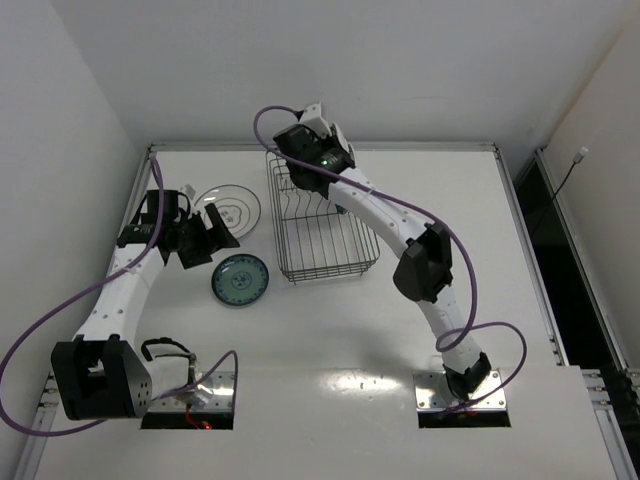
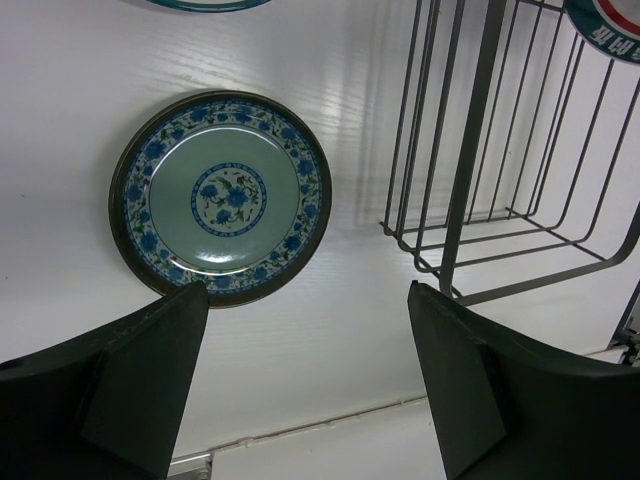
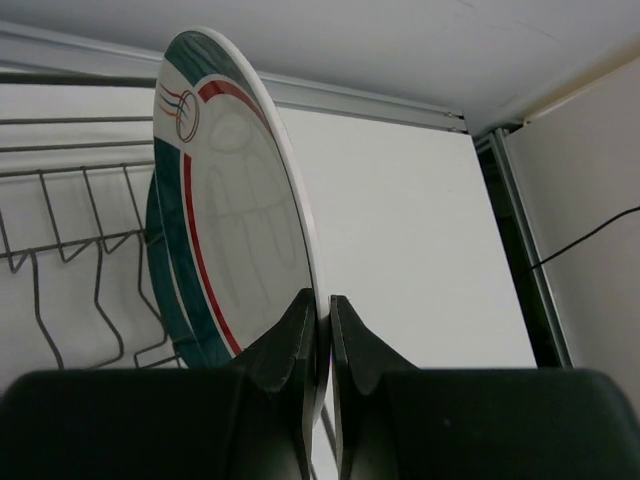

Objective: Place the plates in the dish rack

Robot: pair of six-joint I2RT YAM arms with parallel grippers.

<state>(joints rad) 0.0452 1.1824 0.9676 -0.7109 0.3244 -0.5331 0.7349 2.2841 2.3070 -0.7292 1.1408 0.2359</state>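
Right tool [image 3: 320, 303] clamped on plate [image 3: 240, 200] rim, plate upright beside second plate [image 3: 165, 270], rack [image 2: 472, 150] prongs below-left of tool; left tool [image 2: 308, 295] open.

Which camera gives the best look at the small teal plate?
The left wrist view: the teal plate is large, its blue flowers clear. The top view shows it small beside the rack. The right wrist view misses it.
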